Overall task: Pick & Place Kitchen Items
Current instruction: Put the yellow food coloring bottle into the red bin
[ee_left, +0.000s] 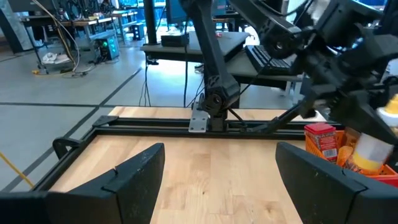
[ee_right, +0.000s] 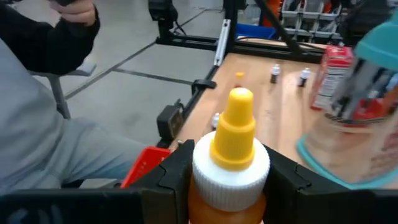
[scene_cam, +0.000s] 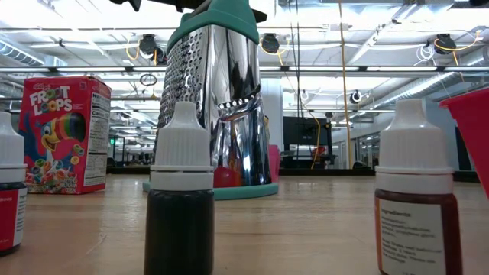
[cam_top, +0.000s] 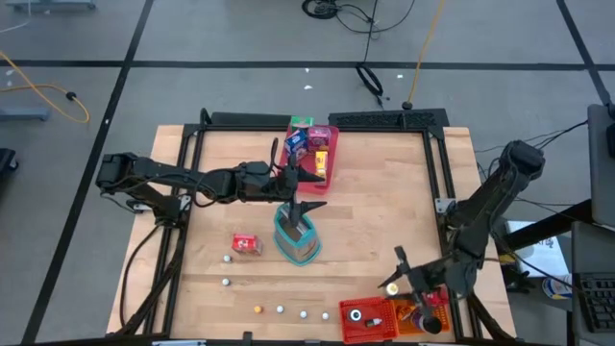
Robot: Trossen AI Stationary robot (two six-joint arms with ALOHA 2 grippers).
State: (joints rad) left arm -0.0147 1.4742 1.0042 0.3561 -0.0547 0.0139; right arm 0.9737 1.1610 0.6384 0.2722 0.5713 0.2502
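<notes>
Right gripper point(ee_right: 229, 180) at the near right corner of the wooden desk point(cam_top: 375, 221), above the red square bin point(cam_top: 368, 322); jaws clamped on an orange squeeze bottle with white collar and yellow nozzle point(ee_right: 231, 163), held upright. Same bottle seen in the left wrist view as a blurred white-and-yellow shape point(ee_left: 373, 146) beside a small red packet point(ee_left: 321, 140) in the bin. Orange square bin point(cam_top: 430, 312) touching the red one on its right side.

Left gripper point(cam_top: 309, 190) over mid-desk, just above the teal-handled steel box grater point(cam_top: 297, 234); jaws wide apart, holding nothing, bare wood between the fingers point(ee_left: 134, 180) in the left wrist view. Grater standing upright; in the low view its chrome face fills the centre point(scene_cam: 218, 107).

Flat pink rectangular tray point(cam_top: 328, 163) at the far edge of the desk, carrying a blue packet point(cam_top: 298, 144) and a pink packet point(cam_top: 318, 141), plus a yellow item whose kind cannot be told.

Small red Froot Loops cereal box point(cam_top: 246, 245) on the desk left of the grater, apart from it; upright in the low view point(scene_cam: 65, 134).

Row of tiny white-capped dropper bottles along the near edge: dark-filled one point(scene_cam: 180, 202), brown-filled one point(scene_cam: 416, 195), red-labelled one at the frame edge point(scene_cam: 11, 191). From above, shown as small white dots point(cam_top: 280, 310) with one orange dot point(cam_top: 258, 309) among them.

Black-sleeved person point(ee_right: 56, 137) beside the desk in the right wrist view.
</notes>
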